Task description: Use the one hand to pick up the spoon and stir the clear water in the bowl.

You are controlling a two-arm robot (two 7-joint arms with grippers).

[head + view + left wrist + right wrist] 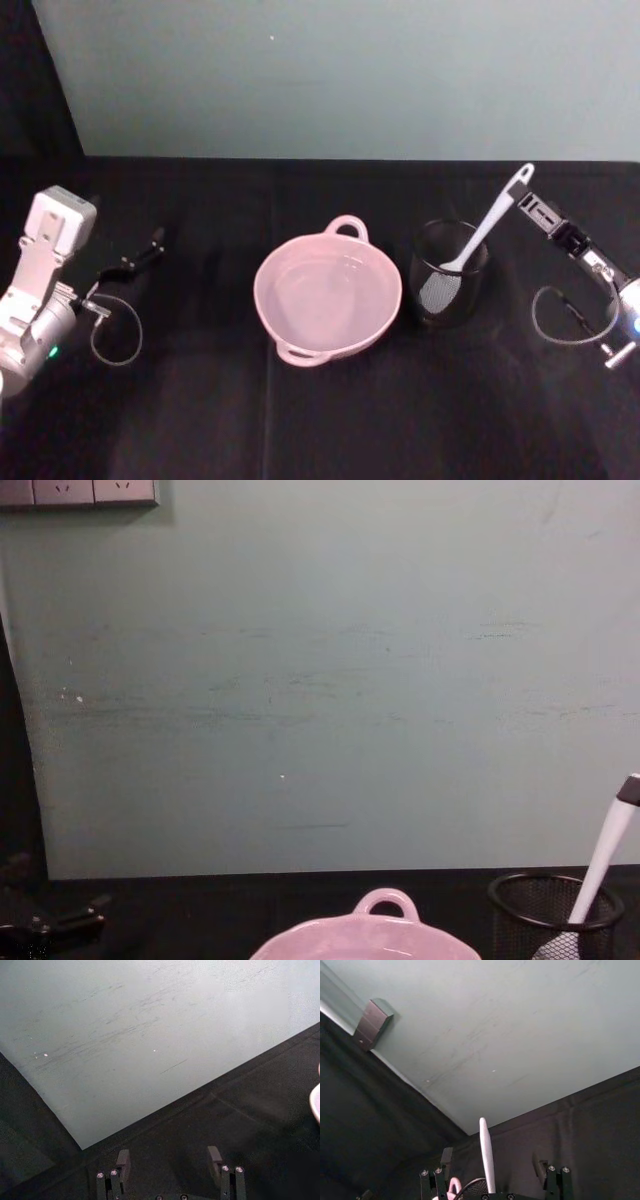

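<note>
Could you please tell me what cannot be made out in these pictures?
Bowl: chest view's bottom edge cuts off its inside, so the water level is hidden.
Spoon: head view, its head is blurred behind the mesh cup wall.
Right end effector: right wrist view's bottom edge hides whether the spoon touches it.

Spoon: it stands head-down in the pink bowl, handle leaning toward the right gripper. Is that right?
Not quite. In the head view the spoon stands head-down in the black mesh cup beside the bowl, not in the bowl. Its handle does lean toward the right gripper; the left gripper is parked at far left.
</note>
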